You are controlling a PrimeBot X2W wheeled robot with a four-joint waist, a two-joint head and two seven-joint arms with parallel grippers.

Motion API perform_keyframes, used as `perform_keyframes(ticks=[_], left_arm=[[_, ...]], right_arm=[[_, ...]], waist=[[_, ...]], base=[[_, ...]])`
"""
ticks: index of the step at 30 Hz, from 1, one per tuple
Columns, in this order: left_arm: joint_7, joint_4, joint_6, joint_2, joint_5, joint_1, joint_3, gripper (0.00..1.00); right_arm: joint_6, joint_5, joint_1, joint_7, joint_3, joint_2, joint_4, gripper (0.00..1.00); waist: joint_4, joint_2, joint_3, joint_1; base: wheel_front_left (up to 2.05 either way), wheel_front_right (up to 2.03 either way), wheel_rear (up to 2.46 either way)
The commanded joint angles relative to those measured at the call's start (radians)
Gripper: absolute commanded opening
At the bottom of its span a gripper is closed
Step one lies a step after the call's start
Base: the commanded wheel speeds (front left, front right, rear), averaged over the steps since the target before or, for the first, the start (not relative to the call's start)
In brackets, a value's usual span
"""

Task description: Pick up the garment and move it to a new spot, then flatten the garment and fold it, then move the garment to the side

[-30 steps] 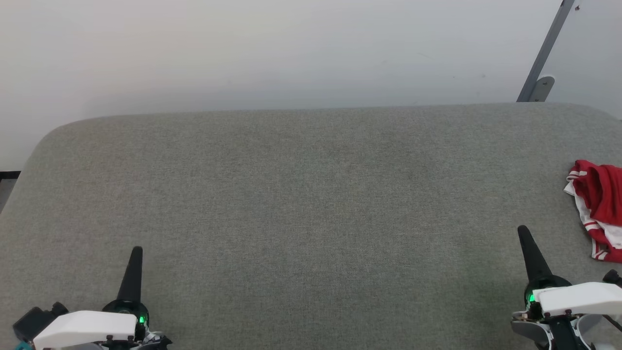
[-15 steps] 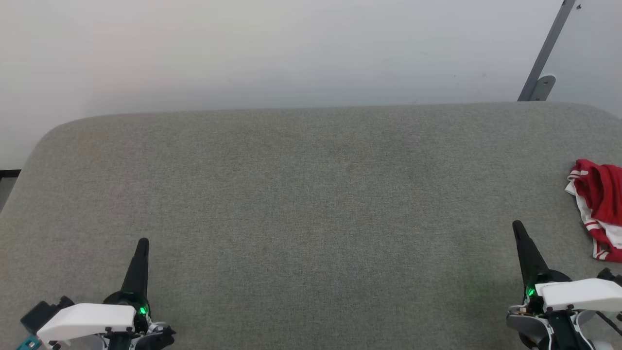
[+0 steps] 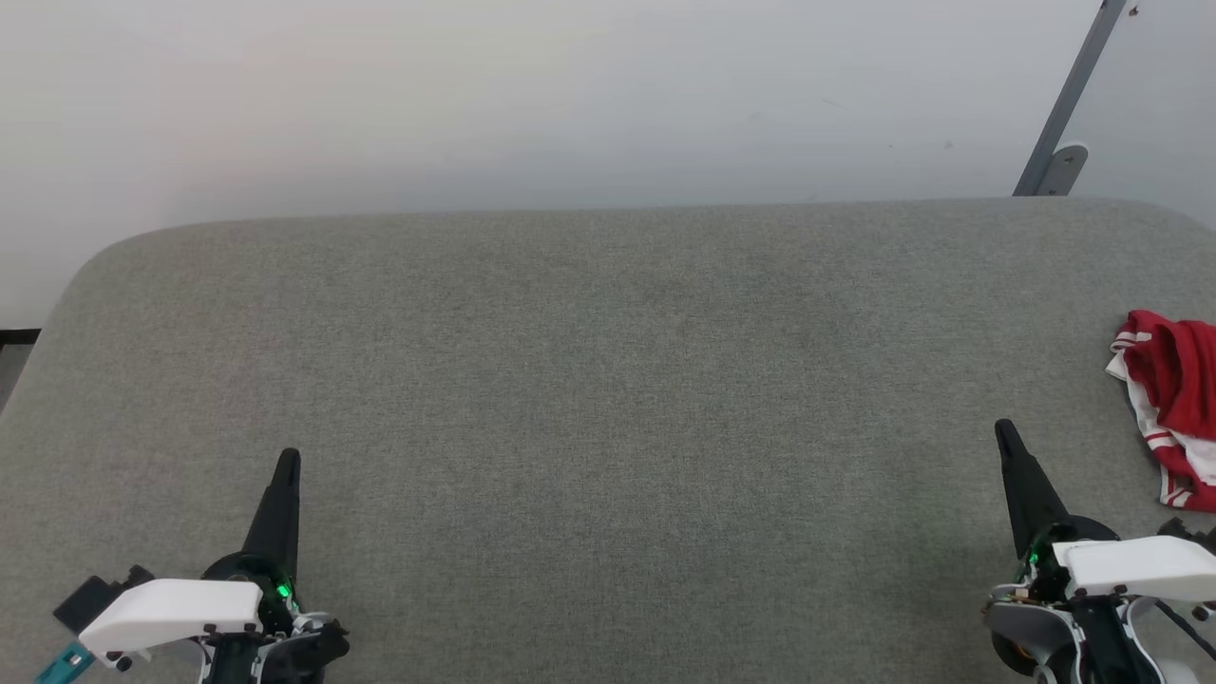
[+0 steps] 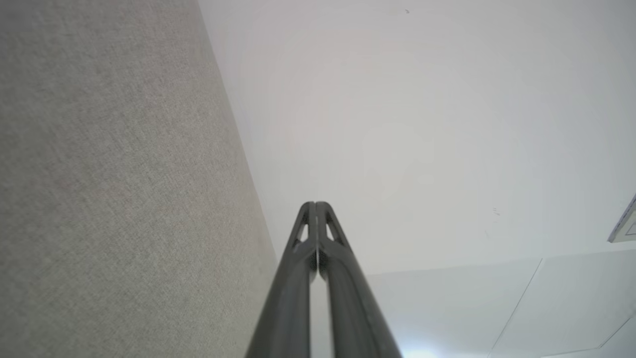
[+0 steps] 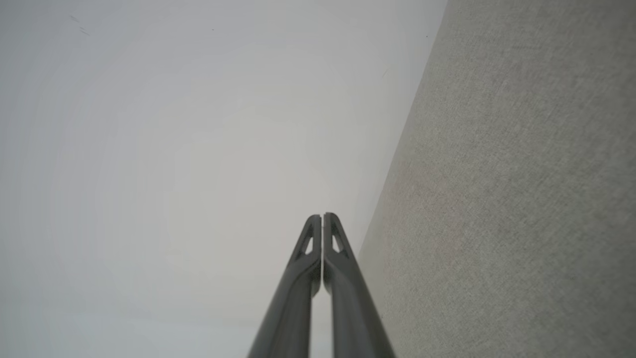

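Red garment lies crumpled at the grey surface's right edge, partly cut off in the head view; wrist views show the left gripper and right gripper pressed closed, holding nothing.

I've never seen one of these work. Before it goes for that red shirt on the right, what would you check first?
1. Garment found: the garment lies crumpled near the right end of the grey padded surface. Ok.
2. Whole garment in sight: its right part runs off the head view. Not ok.
3. Right pincer ready to grab: its fingers are pressed together on nothing, so it must open first. Not ok.
4. Left pincer free: shut on nothing, low at the left. Ok.
5. Way from right pincer to garment: the two are apart, with bare grey surface between them. Ok.
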Motion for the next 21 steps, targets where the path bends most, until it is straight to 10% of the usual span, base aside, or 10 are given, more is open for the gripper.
perform_keyframes(ticks=[1, 21], left_arm=[[0.004, 0.001, -0.005, -0.002, -0.018, -0.016, -0.001, 0.00], [0.028, 0.012, -0.006, -0.011, -0.091, -0.038, -0.001, 0.00]], right_arm=[[0.000, 0.013, -0.010, 0.005, -0.005, 0.005, 0.003, 0.00], [0.000, 0.099, -0.019, 0.029, -0.007, 0.016, 0.006, 0.00]], waist=[[0.000, 0.0000, 0.000, 0.0000], [0.001, 0.0000, 0.003, 0.0000]], base=[[0.00, 0.00, 0.00], [0.00, 0.00, 0.00]])
